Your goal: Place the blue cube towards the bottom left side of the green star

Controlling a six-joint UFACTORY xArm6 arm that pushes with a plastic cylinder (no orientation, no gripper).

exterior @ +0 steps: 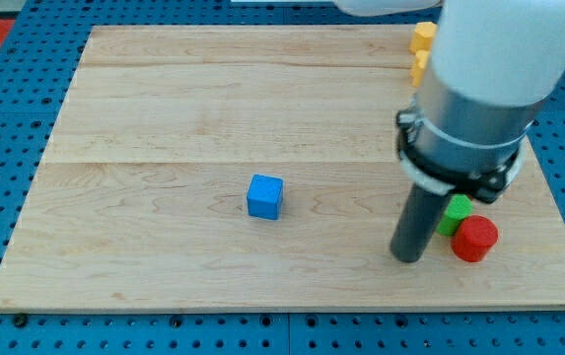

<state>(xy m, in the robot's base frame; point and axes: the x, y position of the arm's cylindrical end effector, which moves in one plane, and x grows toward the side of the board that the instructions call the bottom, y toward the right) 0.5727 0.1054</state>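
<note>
Near the middle of the pale wooden board [164,118], slightly toward its bottom edge, sits the small blue cube [265,196], alone and well apart from everything else. In the right part of the board's lower half, well in from the right edge and the corner, my tip [407,258] rests on the wood at the end of the straight dark rod; the arm carries no claw, so there is nothing to stand apart or together. Just to the right of the rod, a green block [455,215] shows only in part, its star shape not clearly made out, and a red cylinder-like block [475,239] touches it on its lower right. Two yellow blocks [422,37] lie stacked in view near the board's top right corner, partly hidden by the arm's grey body [479,89]. Blue pegboard [6,177] surrounds the board.
</note>
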